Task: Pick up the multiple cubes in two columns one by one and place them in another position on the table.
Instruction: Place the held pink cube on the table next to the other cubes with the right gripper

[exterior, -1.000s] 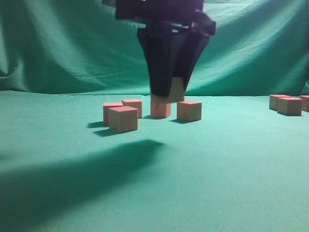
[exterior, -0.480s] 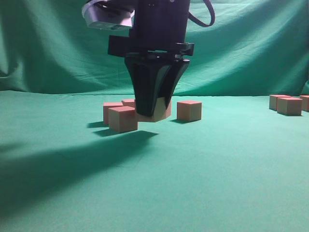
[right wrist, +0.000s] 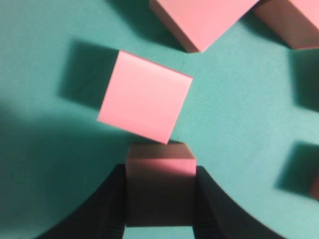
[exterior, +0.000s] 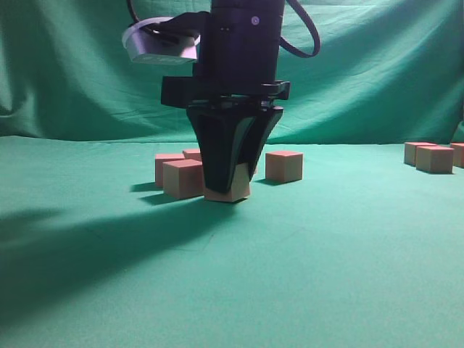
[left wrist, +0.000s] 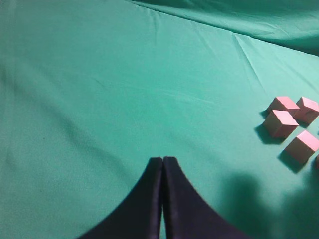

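Note:
My right gripper (exterior: pixel 228 185) comes down from above at mid-table, shut on one cube (exterior: pixel 230 191). That cube's underside is at the green cloth of the table (exterior: pixel 326 275); whether it rests there I cannot tell. In the right wrist view the held cube (right wrist: pixel 159 184) sits between the black fingers (right wrist: pixel 112 199), its far edge close to a loose cube (right wrist: pixel 145 96). More cubes stand around: one front left (exterior: pixel 183 178), two behind it (exterior: pixel 168 165), one to the right (exterior: pixel 283 165). My left gripper (left wrist: pixel 163 160) is shut and empty over bare cloth.
A second group of cubes (exterior: pixel 434 158) stands at the far right edge of the exterior view. The left wrist view shows several cubes (left wrist: pixel 280 123) at its right side. A draped green curtain (exterior: pixel 72 72) closes off the back.
The right gripper has come down with the cube, from above the cluster to cloth level, and shifted slightly left and nearer the camera. Its grip is unchanged.

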Motion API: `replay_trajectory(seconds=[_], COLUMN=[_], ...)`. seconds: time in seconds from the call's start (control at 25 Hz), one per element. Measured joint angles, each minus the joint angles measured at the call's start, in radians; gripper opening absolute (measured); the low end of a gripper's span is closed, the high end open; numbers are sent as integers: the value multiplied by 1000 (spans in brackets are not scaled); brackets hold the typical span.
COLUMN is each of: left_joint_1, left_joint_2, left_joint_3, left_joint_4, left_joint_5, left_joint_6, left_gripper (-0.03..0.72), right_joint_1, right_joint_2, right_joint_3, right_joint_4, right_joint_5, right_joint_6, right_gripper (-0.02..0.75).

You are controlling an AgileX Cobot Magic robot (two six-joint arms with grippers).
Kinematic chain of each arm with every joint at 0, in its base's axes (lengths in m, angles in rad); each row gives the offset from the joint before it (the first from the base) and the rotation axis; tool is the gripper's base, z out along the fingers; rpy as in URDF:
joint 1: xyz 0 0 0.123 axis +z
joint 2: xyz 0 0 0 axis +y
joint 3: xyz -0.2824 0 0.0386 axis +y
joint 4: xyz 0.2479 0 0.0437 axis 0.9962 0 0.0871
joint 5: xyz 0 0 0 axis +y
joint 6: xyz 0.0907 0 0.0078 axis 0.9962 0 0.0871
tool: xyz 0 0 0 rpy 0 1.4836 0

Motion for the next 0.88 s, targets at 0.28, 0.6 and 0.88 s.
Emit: replay_trajectory(seconds=[0.28,0.6,0.88], left_joint_1=[0,0,0], left_joint_2=[0,0,0], left_joint_3=[0,0,0], left_joint_4=[0,0,0], left_joint_5=[0,0,0], left_joint_6=[0,0,0], left_gripper=[0,0,0], right_joint_1=[0,0,0], right_joint_2=[0,18,18], right_joint_3=[0,0,-73], right_joint_4=[2,10,10], right_joint_5=[0,20,154], right_joint_6=[0,0,10], right_gripper=[262,568,675])
